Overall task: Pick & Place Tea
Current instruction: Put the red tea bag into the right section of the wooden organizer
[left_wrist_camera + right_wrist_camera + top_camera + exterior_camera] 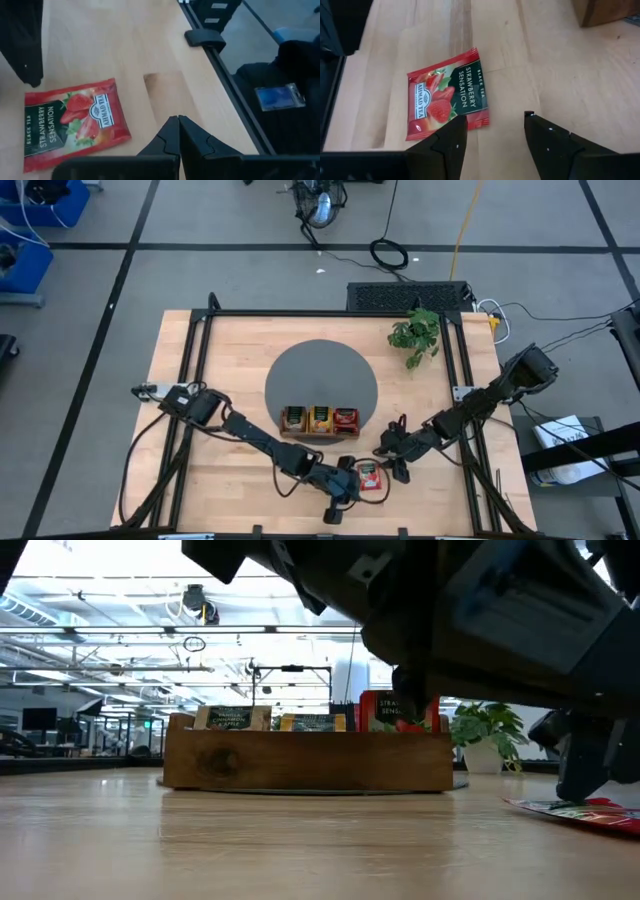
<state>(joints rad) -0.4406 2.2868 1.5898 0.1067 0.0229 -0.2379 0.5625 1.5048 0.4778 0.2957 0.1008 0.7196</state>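
On my feed, a red strawberry tea sachet [369, 477] lies flat on the bench [230, 350], near the front edge, just in front of the wooden tray [320, 423] holding other sachets. My left claw [345, 485], fingers pressed together, sits just beside it; my right claw [392, 460], fingers apart, hovers close on the other side.

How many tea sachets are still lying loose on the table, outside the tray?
1: a red strawberry sachet lies flat on the wood near the front edge, between the left gripper and the right gripper. Others stand in the wooden tray; the arms may hide more.
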